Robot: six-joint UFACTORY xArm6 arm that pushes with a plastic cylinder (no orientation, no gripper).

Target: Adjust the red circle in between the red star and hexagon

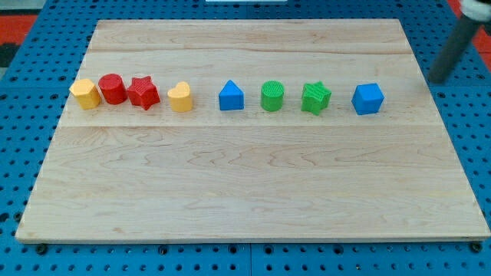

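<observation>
The camera view shows a light wooden board (pixel 253 192) that lies on a blue surface with holes (pixel 15 153), and eight small blocks stand on the board in one row from the view's left to the view's right. At the left end of the row there is the yellow hexagon (pixel 85 93). Just beside it, on its right, stands the red circle (pixel 112 88), and this one looks to be touching both the hexagon and the red star (pixel 143 92), which is the next block to the right. So the red circle is between these two blocks, only a little higher toward the view's top than they are. After the star, with a small gap, comes the yellow heart (pixel 180 97). Then, after a wider gap, come the blue triangle-shaped block (pixel 231 96), the green circle (pixel 272 96), the green star (pixel 316 98) and the blue cube (pixel 367 98), and these four stand apart from each other at nearly equal steps. My tip (pixel 439 80) is at the right edge of the board, near the view's top right corner, where the dark rod comes down at a slant from the upper right. It is to the right of the blue cube and a little above it in the view, not touching it, and it is well apart from the red circle on the other side of the board. The arm has no fingers, only this rod, so there is nothing that can grasp or release; the tip touches no block.
</observation>
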